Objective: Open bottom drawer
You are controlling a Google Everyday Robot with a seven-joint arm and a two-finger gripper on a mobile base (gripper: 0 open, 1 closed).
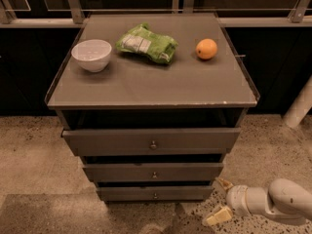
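Note:
The bottom drawer is the narrowest grey-brown front at the foot of the cabinet, with a small round knob. Its front sits slightly out, like the two above it. My gripper is low at the right, just off the drawer's right end, near the floor. Its two pale fingers are spread apart, one fingertip near the drawer's right corner and the other lower. It holds nothing and is not touching the knob.
The middle drawer and the top drawer sit above. On the cabinet top stand a white bowl, a green bag and an orange. A white post stands at right. The floor is speckled.

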